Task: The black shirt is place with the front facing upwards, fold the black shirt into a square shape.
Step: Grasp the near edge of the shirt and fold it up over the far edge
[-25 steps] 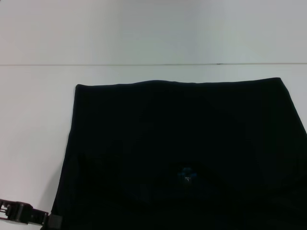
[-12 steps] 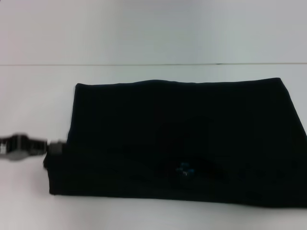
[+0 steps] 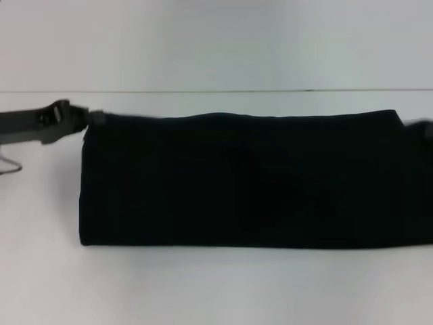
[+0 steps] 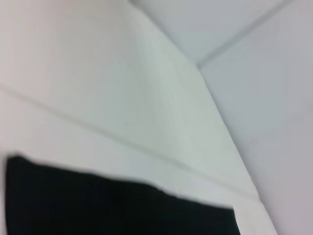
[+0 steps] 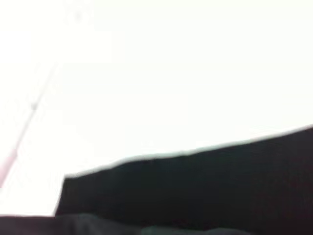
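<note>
The black shirt (image 3: pixel 243 179) lies across the white table as a wide, low band, its near half doubled over toward the far edge. No lettering or label shows. My left gripper (image 3: pixel 89 118) is at the band's far left corner, shut on the cloth's edge. My right gripper (image 3: pixel 421 126) shows only as a dark blur at the far right corner, where the carried edge ends. Black cloth also fills the bottom of the left wrist view (image 4: pixel 117 205) and of the right wrist view (image 5: pixel 195 191).
The white table (image 3: pixel 216 291) extends bare in front of the shirt and to its left. A thin seam (image 3: pixel 203 91) runs across the table just beyond the shirt's far edge. A thin cable loop (image 3: pixel 8 166) hangs under the left arm.
Both grippers have carried the shirt's near edge up and away toward the far edge, so the cloth now lies doubled. The blue neck label is now covered.
</note>
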`<state>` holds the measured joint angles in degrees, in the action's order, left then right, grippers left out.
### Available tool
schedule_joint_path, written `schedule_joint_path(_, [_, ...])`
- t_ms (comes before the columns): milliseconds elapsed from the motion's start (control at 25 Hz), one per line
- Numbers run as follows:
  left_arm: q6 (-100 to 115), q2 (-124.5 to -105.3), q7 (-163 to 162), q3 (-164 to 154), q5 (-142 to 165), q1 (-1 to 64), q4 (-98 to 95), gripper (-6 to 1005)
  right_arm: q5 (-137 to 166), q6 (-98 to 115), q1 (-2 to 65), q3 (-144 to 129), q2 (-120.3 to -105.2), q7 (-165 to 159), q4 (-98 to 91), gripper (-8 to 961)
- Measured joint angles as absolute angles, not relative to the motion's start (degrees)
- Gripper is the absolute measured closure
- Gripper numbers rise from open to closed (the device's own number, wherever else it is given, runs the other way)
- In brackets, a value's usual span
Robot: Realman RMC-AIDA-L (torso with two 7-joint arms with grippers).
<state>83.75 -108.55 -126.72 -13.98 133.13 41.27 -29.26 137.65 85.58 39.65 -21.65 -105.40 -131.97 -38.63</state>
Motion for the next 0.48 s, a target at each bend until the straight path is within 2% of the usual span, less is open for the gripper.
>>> schedule_joint_path(280, [74.8, -112.20, -124.1, -14.3, 131.5, 43.7, -29.2, 904, 129.0, 75.8, 40.3, -22.2, -106.13, -127.5, -33.0, 933])
schedule_joint_path(480, [70.7, -113.39, -123.1, -14.3, 129.5, 44.0, -29.2, 898, 128.9, 68.0, 41.6, -22.6, -108.21, -126.2, -32.1, 914])
